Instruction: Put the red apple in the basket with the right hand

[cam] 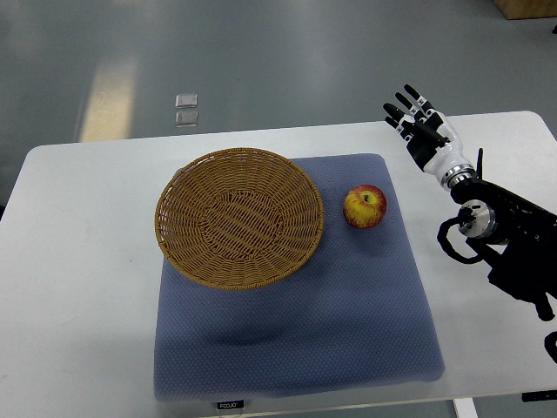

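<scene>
At the bottom edge of the frame, a small black tag with pale lettering sits on the near hem of a blue-grey dotted fabric mat; the print is too small to read for certain. The mat lies on a white rounded-corner table and fills the middle of the picture. On its left part rests a round, shallow woven wicker basket, holding nothing. Just to the right of the basket's rim, apart from it, a red-and-yellow apple stands on the mat, stem dimple up. Farther right, the black right arm enters from the right edge, and its black-and-white right hand reaches toward the upper left of the frame, fingers spread straight and grasping nothing, well apart from the apple. Beyond the table, two small clear squares lie on the grey floor.
</scene>
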{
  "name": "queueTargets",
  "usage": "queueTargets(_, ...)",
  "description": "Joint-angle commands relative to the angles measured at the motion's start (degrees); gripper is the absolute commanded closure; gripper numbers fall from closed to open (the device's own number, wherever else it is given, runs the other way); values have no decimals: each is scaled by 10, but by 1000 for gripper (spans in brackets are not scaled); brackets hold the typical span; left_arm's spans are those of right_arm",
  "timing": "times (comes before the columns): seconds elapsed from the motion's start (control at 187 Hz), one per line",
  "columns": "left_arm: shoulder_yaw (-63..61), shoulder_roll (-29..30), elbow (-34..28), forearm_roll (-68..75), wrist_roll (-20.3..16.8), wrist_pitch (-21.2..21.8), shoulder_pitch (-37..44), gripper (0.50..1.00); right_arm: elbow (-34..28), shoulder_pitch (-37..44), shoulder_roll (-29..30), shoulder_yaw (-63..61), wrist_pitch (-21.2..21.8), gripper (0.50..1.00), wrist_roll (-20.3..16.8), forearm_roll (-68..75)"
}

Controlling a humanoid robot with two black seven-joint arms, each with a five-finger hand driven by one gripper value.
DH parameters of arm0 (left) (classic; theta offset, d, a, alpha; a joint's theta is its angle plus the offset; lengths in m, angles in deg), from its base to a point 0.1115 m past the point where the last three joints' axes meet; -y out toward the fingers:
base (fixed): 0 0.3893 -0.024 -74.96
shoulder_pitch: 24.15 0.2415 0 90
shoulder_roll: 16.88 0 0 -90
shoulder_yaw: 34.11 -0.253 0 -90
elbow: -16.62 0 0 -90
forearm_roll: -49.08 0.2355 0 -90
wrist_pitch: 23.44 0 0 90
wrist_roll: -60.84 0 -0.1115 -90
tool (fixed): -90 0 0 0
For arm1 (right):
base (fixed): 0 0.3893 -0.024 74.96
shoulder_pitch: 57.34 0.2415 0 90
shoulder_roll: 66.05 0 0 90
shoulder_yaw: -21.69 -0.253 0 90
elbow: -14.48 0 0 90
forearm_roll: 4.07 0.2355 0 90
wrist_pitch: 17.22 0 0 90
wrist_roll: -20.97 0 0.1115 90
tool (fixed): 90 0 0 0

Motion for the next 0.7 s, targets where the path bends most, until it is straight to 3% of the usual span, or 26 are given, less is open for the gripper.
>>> queueTargets(0.0,0,0,0,0,-1,0,0,500,0,4,1,0,0,576,0,0)
queueTargets(0.697,0,0,-2,0,-1,3,-1,500,0,4,-5,0,3,576,0,2)
